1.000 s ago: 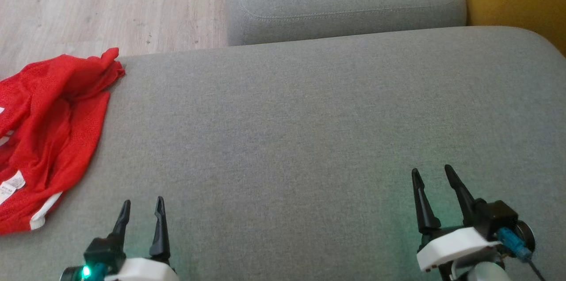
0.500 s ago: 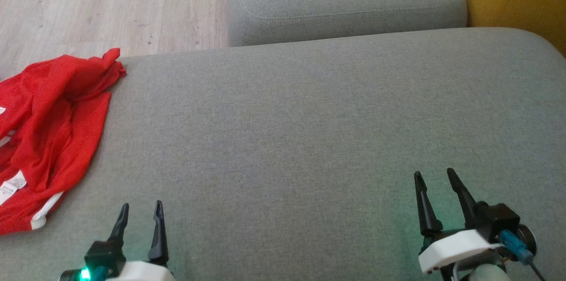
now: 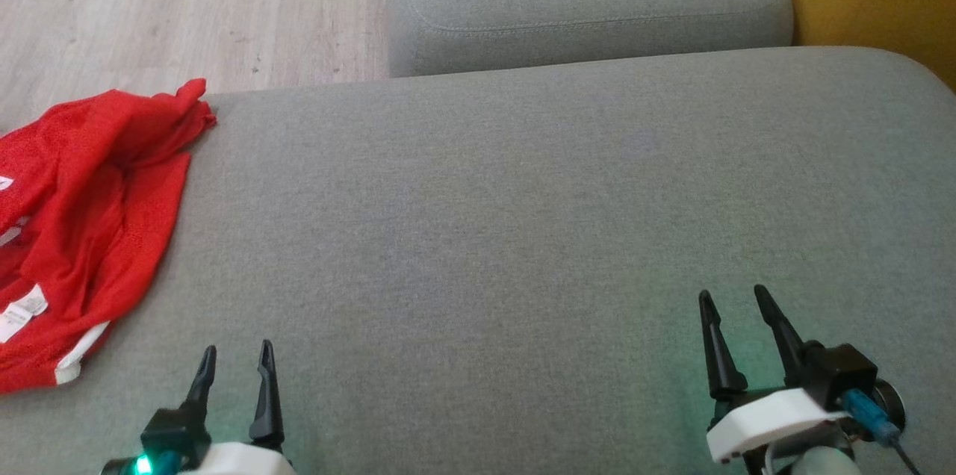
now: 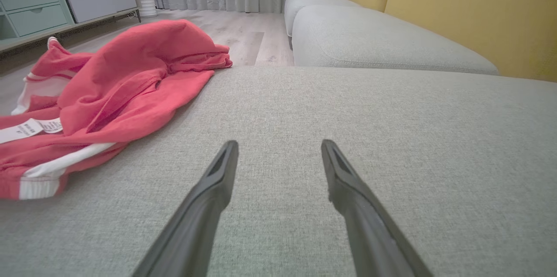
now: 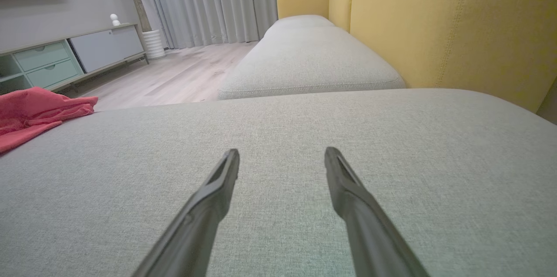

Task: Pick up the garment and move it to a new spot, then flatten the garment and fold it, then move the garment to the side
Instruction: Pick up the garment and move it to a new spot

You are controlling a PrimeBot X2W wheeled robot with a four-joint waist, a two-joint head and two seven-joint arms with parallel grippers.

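We held our left claw (image 3: 237, 346) and right claw (image 3: 730, 291) parted, empty; the crumpled red mesh garment (image 3: 97, 221) lay on the grey fabric sofa cushion (image 3: 485, 236).

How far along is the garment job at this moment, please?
Nothing looks done yet: the crumpled red mesh garment with white trim lies heaped at the left edge of the grey fabric sofa cushion, unfolded. Nothing is in hand: the left hand and right hand hover open and empty over the cushion. Picking up, moving, flattening, folding and setting aside all remain.
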